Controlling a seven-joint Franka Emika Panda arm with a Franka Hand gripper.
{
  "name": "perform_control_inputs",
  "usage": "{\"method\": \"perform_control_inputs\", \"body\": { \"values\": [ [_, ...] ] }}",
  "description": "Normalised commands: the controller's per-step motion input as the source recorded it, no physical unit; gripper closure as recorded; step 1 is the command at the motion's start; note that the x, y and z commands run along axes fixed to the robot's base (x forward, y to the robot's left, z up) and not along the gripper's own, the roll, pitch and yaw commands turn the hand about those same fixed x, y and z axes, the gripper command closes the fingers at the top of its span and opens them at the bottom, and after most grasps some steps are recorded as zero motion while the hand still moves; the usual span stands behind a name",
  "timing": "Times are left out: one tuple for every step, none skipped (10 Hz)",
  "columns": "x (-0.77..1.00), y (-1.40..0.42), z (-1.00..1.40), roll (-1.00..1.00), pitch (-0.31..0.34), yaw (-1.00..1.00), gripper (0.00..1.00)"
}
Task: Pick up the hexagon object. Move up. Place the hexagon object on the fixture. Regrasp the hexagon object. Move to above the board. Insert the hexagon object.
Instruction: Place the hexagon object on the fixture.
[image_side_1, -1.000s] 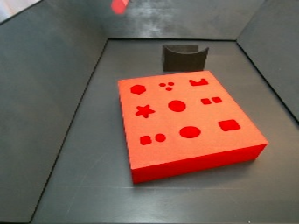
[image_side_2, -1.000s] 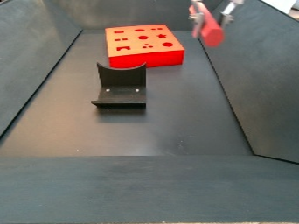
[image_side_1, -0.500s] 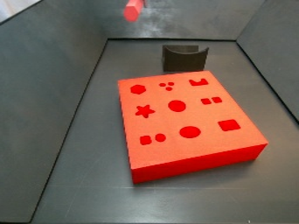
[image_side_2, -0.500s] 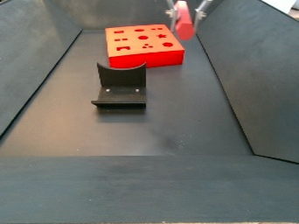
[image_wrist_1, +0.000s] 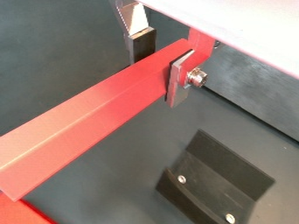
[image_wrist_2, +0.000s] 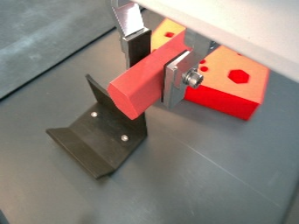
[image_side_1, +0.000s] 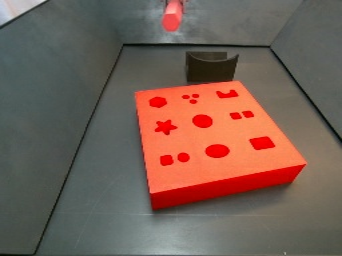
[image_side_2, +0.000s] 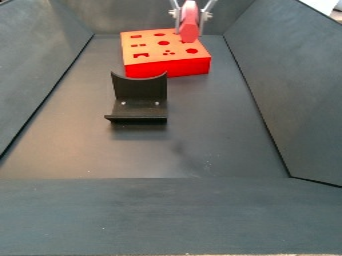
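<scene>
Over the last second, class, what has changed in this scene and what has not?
The pincer, shut on the hexagon object, carried it sideways through the air: rightward in one side view, leftward in the other, nearer the board. The board and fixture stayed put.

1. The gripper (image_wrist_2: 156, 63) has two flat silver plate fingers (image_wrist_2: 177, 77).
2. A dark pad lines the inner face of a finger (image_wrist_1: 142, 42).
3. A round silver bolt (image_wrist_1: 198, 78) sits on the outer plate.
4. Pale grey housing (image_wrist_2: 233, 26) spans above the fingers.
</scene>
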Motion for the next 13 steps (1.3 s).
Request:
{"method": "perform_control_inputs", "body": {
  "values": [
    [1.00,0.54,0.12,-1.00,0.120,0.17,1.00],
    [1.00,0.50,0.10,-1.00,0.130,0.13,1.00],
    [1.00,0.38,0.06,-1.00,0.148,0.10,1.00],
    [1.00,0.32,0.05,-1.00,0.157,0.09,1.00],
    [1.00,0.25,0.04,-1.00,0.174,0.07,1.00],
    [1.00,0.17,0.01,-1.00,0.187,0.04,1.00],
    [1.00,0.13,0.00,-1.00,0.198,0.01,1.00],
    [0.95,0.11,0.00,-1.00,0.205,-0.02,1.00],
    [0.87,0.09,-0.01,-1.00,0.214,-0.05,1.00],
    [0.78,0.07,-0.01,-0.85,0.194,-0.08,1.00],
    [0.71,0.06,-0.01,-0.70,0.166,-0.10,1.00],
    [0.64,0.06,-0.01,-0.55,0.141,-0.11,1.00],
    [0.57,0.06,-0.01,-0.40,0.120,-0.12,1.00]
  ]
}}
